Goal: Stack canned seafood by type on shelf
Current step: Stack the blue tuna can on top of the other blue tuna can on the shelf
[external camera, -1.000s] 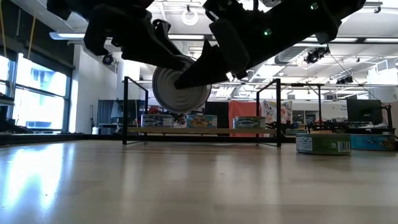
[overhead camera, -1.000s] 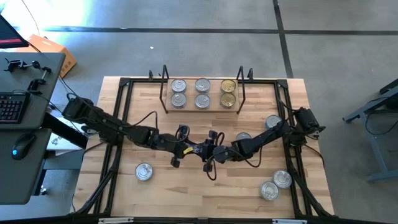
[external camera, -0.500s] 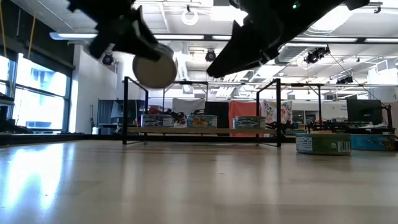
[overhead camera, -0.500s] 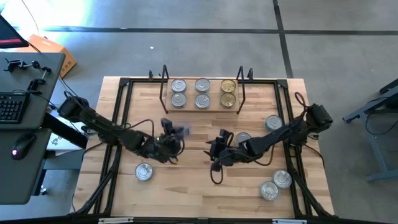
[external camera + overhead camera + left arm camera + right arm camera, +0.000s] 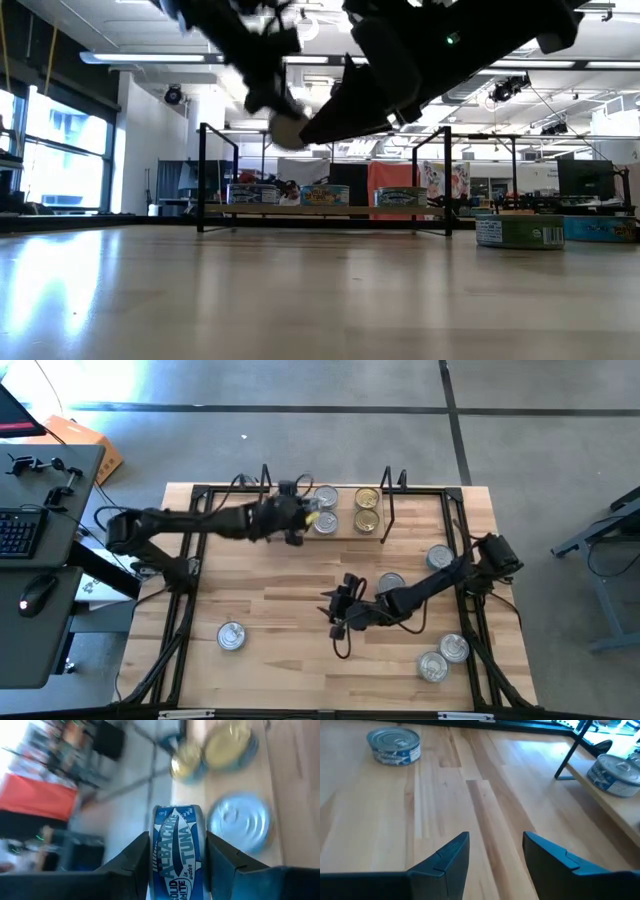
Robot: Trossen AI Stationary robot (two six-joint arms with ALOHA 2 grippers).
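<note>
Left wrist view shows my left gripper (image 5: 176,851) clamping a blue-labelled round tuna tin (image 5: 176,845); I should lower it level onto the silver-lidded tin (image 5: 239,822) just ahead, while my right gripper (image 5: 494,851) waits open.

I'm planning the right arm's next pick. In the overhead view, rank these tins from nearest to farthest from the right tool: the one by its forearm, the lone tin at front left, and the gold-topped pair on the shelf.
1. Tin by the forearm, just right of the right tool.
2. Lone tin, front left.
3. Gold-topped pair, far on the shelf.
</note>
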